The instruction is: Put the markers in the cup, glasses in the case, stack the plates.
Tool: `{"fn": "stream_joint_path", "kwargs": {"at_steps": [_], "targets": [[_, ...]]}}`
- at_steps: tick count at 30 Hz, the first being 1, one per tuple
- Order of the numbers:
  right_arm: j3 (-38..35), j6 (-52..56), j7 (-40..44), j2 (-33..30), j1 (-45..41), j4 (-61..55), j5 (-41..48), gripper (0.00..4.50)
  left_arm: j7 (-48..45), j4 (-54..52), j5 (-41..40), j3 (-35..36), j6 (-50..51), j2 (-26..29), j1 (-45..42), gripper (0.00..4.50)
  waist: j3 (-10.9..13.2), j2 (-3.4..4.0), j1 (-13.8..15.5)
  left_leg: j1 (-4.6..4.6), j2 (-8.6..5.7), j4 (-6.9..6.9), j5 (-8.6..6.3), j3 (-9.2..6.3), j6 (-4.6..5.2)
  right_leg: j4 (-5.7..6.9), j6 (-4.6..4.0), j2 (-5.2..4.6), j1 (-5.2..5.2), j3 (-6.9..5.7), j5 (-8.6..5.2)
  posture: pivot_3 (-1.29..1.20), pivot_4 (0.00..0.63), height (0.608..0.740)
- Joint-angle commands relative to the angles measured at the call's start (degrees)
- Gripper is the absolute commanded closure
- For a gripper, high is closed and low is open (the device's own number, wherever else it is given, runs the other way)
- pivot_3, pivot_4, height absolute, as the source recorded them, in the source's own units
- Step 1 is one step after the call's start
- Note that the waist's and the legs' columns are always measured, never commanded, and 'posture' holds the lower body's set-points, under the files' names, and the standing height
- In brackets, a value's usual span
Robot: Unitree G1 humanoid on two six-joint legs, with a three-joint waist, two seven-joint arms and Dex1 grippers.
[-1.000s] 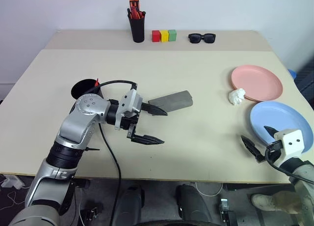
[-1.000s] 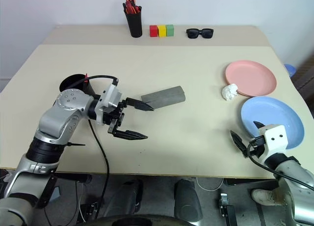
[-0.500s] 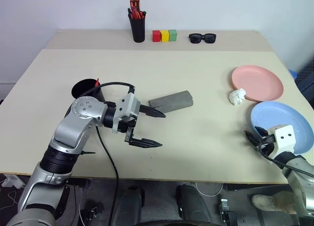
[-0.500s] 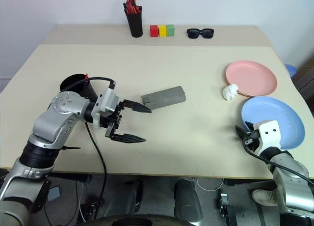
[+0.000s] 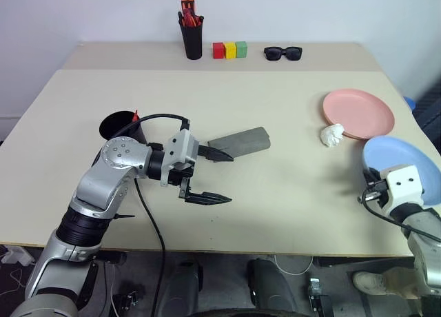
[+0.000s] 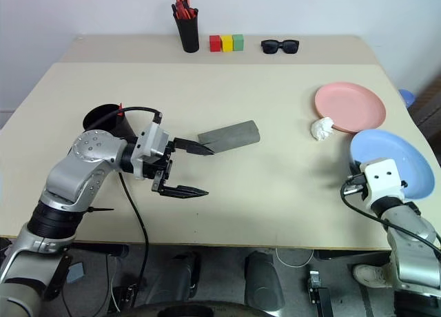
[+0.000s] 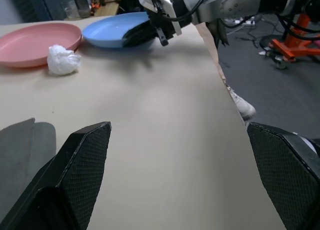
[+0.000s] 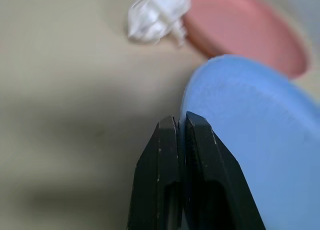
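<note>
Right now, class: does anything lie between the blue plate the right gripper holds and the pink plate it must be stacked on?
Only a crumpled white tissue, resting against the pink plate's near-left rim. The right gripper is shut on the blue plate's edge; the pink plate's top is bare.

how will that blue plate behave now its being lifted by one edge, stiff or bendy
Probably stiff: the blue plate, pinched at its left rim by the right end effector, keeps its round shape. It looks light, thin plastic. Its smooth rim could slip or pivot, so it may tilt on the way to the pink plate.
</note>
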Motion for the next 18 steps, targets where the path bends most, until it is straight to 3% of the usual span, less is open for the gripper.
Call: {"fn": "stream_joint_path", "kwargs": {"at_steps": [1,6,17,18], "targets": [[0.0,-2.5,-0.3,-3.1,-6.4,-0.9,-1.0,4.45,1.3,-1.7,-1.1,0.4,-0.3,-0.6,-0.2,0.0,0.0,0.02,-0.2,0.0,0.0,0.0,0.0,0.0,0.0,0.01,0.01,0.0,-0.01,0.0,0.0,0.0,0.15,0.74],[4.8,-5.9,3.2,-6.0,-17.1,8.7,-2.5,4.45,2.9,-1.4,-0.7,0.3,-0.3,-1.5,-0.7,0.0,0.0,-0.05,0.1,0.0,0.01,-0.04,0.0,0.0,0.0,-0.02,0.03,0.01,0.0,-0.01,0.01,0.0,0.15,0.74],[14.1,-22.6,10.8,-8.9,-40.8,47.6,-7.3,4.45,7.6,-4.9,-1.0,1.5,1.0,-1.0,1.6,0.0,0.1,-0.01,-0.3,-0.06,-0.01,-0.08,0.0,0.02,0.0,-0.07,0.18,0.0,-0.06,0.0,0.1,0.0,0.15,0.74],[14.7,-23.9,10.7,-9.1,-42.7,50.8,-8.0,3.83,8.1,-5.4,-1.1,1.7,1.3,-0.8,2.0,0.0,0.1,0.0,-0.6,-0.05,-0.01,-0.07,0.0,0.03,0.0,-0.07,0.18,0.0,-0.06,0.01,0.1,0.0,0.15,0.74]]}}
